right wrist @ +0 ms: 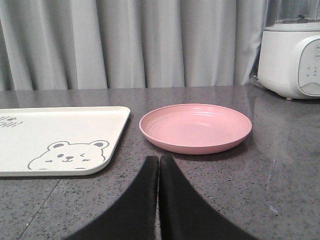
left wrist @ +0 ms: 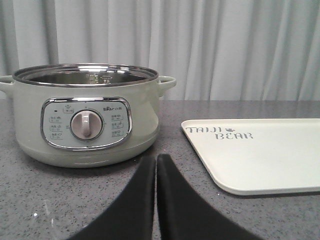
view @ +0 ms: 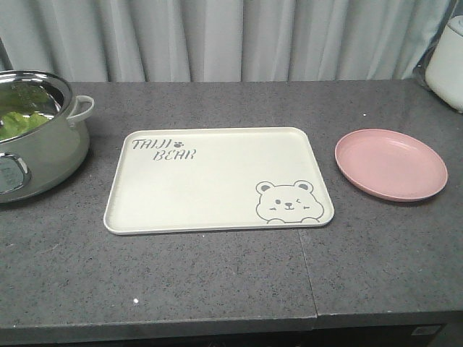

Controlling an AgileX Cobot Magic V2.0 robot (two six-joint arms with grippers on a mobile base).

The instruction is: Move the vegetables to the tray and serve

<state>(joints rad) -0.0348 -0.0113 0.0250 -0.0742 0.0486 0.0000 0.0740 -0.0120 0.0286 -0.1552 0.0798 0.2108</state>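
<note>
Tray (view: 210, 188) lies long axis left-right, bear at right. Lettuce (view: 20, 121) sits in pot (view: 51, 152). My left gripper (left wrist: 155, 161) and right gripper (right wrist: 159, 161): jaws closed, empty. Grey counter (view: 217, 278), curtain (view: 217, 36).

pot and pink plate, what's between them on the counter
The cream tray lies between the pot and the pink plate, clearest in the exterior front view.

Kitchen: electric pot (left wrist: 85, 120), stone counter (view: 217, 282)
</note>
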